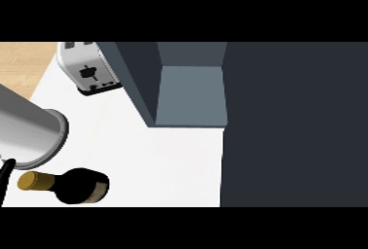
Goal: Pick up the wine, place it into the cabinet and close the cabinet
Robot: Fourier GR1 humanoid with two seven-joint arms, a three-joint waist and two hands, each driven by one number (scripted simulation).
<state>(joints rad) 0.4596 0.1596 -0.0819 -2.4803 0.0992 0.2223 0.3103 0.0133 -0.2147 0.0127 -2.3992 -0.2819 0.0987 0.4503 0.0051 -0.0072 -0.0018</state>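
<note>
Only a black sliver of the left hand [7,180] shows in the head view, at the edge just left of the wine bottle [79,186]. Too little of it shows to tell whether it is spread or closed, or whether it touches the bottle. A grey metal cylinder stands on the table beyond the bottle. The right hand is out of sight.

The bottle, dark with a gold cap [36,181], sits on the white table [165,160] and looks to be standing, seen almost from above. It has not been lifted, so the pickup is likely the step in hand.

Up and to the right of the bottle the cabinet [191,95] stands open, its grey floor bare to take the bottle. Right of the bottle a broad dark panel [295,121], likely the cabinet door, fills the view. Straight beyond the bottle stands a toaster [87,70], well apart from it.
</note>
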